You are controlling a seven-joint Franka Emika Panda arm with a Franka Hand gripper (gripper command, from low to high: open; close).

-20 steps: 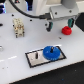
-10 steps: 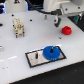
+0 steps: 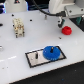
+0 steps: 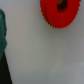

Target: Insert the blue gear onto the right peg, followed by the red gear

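The wrist view cuts off the blurred red gear (image 4: 59,11) at the picture's edge, while the exterior view crops the arm's upper part and leaves the gripper (image 3: 61,22) too small to judge.

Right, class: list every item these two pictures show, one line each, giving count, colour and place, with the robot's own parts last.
blue gear: one, bright blue, lying on the plate at the end toward the exterior view's right.
red gear: one, bright red, on the table beyond the plate; it also shows at the top of the wrist view.
plate: one, grey with black border, on the table near the front.
pegs: two visible, dark, upright on the plate.
beige block: one, pale, far side of table.
table: one, white.
hand: one, light grey, above the red gear; jaws unclear.
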